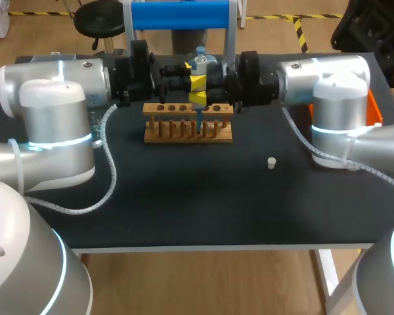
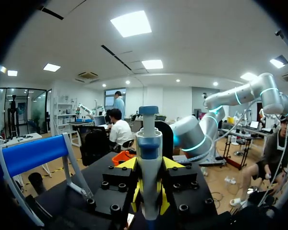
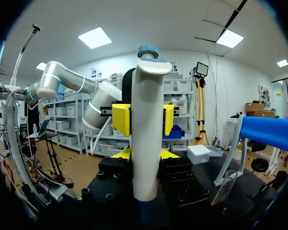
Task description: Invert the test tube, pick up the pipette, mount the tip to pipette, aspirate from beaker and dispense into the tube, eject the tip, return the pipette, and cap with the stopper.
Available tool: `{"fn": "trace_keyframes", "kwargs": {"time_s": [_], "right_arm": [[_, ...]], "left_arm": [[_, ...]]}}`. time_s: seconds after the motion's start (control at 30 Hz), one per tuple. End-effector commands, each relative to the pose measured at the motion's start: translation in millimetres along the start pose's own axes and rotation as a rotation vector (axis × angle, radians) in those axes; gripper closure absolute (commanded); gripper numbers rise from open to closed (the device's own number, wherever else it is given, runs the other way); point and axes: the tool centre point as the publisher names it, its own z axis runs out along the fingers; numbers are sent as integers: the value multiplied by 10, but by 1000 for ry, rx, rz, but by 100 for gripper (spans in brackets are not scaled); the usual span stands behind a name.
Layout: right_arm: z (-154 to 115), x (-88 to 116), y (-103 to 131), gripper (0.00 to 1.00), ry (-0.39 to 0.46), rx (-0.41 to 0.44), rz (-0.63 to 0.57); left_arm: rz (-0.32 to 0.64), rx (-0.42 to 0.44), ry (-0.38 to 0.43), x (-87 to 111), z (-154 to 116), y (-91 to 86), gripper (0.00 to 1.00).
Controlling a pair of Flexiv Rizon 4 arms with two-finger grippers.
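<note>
A grey pipette [image 1: 200,64] with a blue plunger stands upright over the wooden rack [image 1: 188,131], its lower end pointing down into the rack's middle row. Both arms meet at it from opposite sides. My left gripper [image 1: 197,82] is shut on the pipette's [image 2: 149,158] upper body. My right gripper [image 1: 198,98] is shut on it just below. In the right wrist view the pipette [image 3: 146,134] fills the gap between my own fingers, with the left gripper's yellow fingers [image 3: 121,120] pressed on it higher up. A small white stopper [image 1: 271,163] lies on the black table, right of the rack.
A stand with a blue top bar [image 1: 179,14] rises at the table's back edge behind the grippers. An orange box [image 1: 374,108] sits at the far right, partly behind my right arm. Grey cables trail over the table beside both arms.
</note>
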Motion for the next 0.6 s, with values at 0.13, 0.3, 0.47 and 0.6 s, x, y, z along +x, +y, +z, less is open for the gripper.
{"fn": "trace_keyframes", "kwargs": {"time_s": [0.13,0.3,0.47,0.6], "right_arm": [[22,26,8,98,0,1,-5],[-3,48,30,0,3,6,-5],[-117,97,80,0,6,0,-6],[-297,123,110,0,-4,-7,-3]], "left_arm": [[1,3,-6,-6,4,11,100],[1,3,-6,-6,4,11,100],[1,3,-6,-6,4,11,100],[1,3,-6,-6,4,11,100]]}}
